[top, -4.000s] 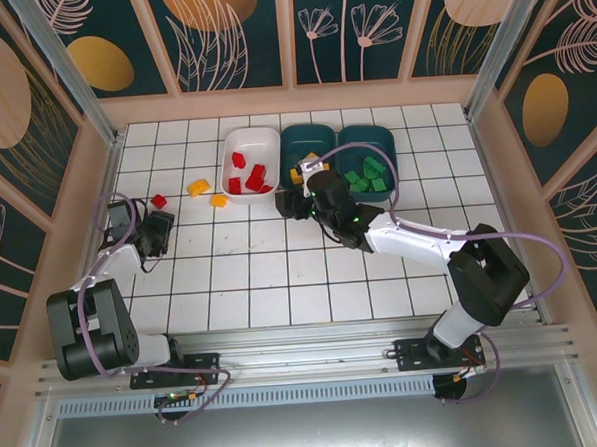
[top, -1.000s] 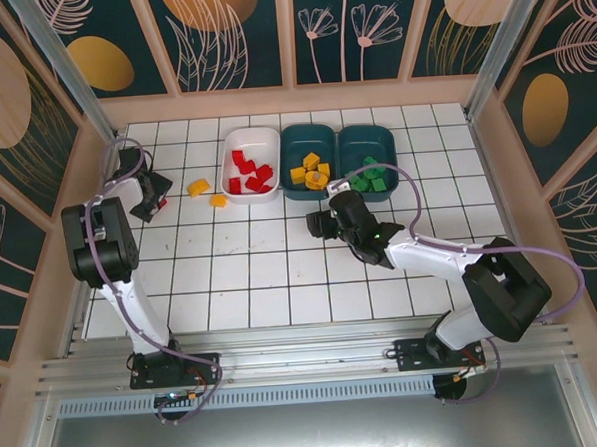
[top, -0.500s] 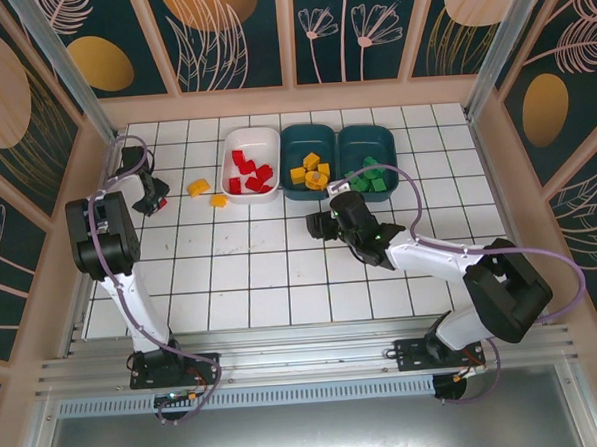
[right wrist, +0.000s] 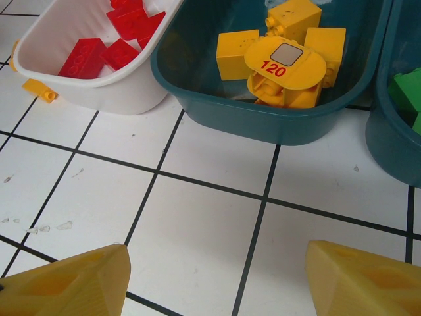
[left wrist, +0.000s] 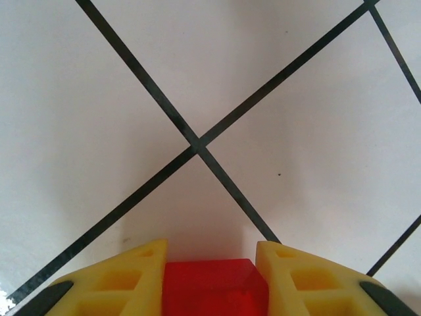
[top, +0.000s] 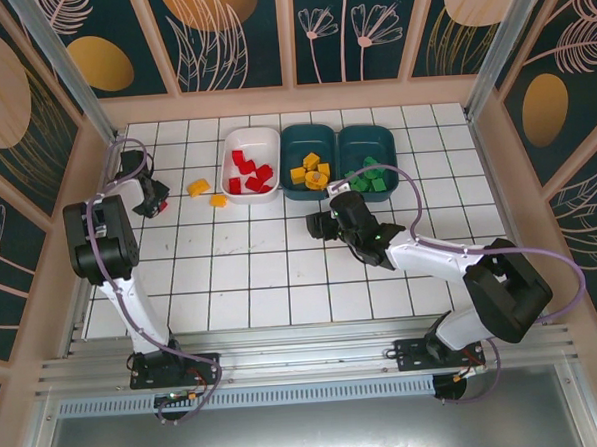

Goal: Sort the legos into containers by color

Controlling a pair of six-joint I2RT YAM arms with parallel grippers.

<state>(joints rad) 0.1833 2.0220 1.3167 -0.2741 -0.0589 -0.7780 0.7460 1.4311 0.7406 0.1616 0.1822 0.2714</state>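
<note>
A red lego sits on the white tiles between my left gripper's yellow fingers, which press on both its sides; this is at the far left. Two yellow-orange legos lie loose left of the white bin, which holds red legos. The middle teal bin holds yellow legos, and the right teal bin holds green ones. My right gripper hovers open over bare tiles just in front of the middle bin.
The left side wall stands close behind the left gripper. A small yellow lego lies against the white bin's wall. Wooden walls ring the tiled floor, and its near half holds no objects.
The left arm swung from the near left out to the far-left red lego and is still moving slightly there. The right gripper backed away from the yellow bin.
</note>
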